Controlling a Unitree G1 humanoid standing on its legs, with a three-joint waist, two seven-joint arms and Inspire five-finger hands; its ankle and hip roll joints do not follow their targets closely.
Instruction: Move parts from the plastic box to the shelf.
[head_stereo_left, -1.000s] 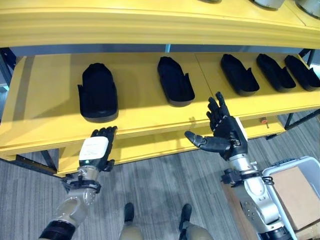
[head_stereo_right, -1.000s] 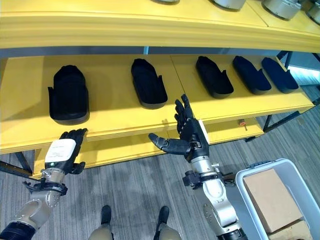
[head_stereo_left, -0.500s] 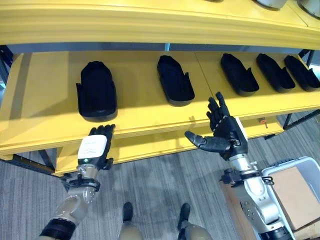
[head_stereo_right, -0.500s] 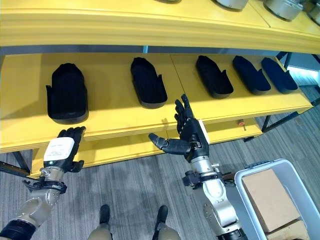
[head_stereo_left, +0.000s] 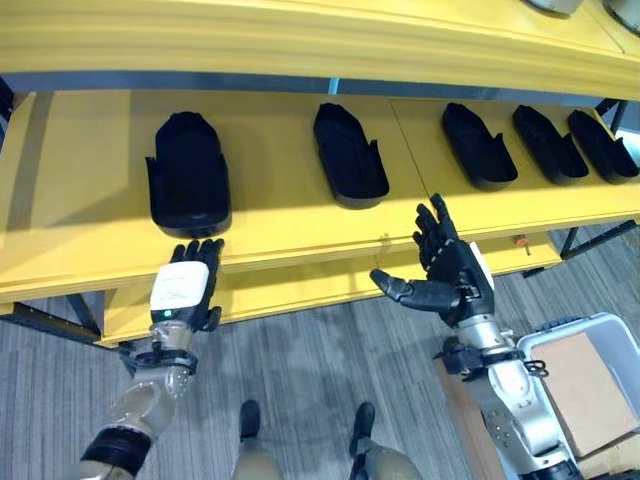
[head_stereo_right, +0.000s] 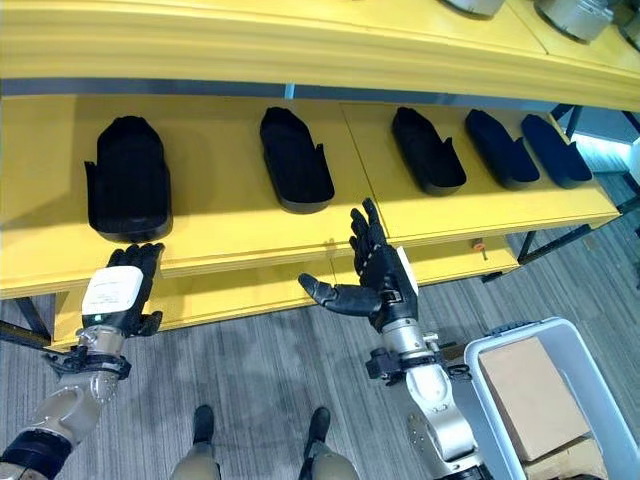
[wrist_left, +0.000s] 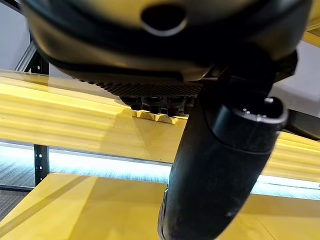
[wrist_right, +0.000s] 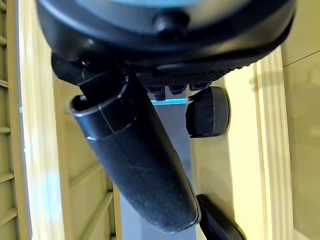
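The yellow shelf (head_stereo_left: 90, 200) carries five black molded parts (head_stereo_left: 188, 186) in a row. The plastic box (head_stereo_left: 612, 330) sits at my lower right, holding cardboard boxes (head_stereo_left: 592, 392). My right hand (head_stereo_left: 452, 278) hangs open, empty. My left hand (head_stereo_left: 183, 292), fingers straight, reaches the shelf edge.

My plastic box (head_stereo_left: 600, 345) is cut off at the corner, and the rightmost part (head_stereo_left: 603, 145) at the edge
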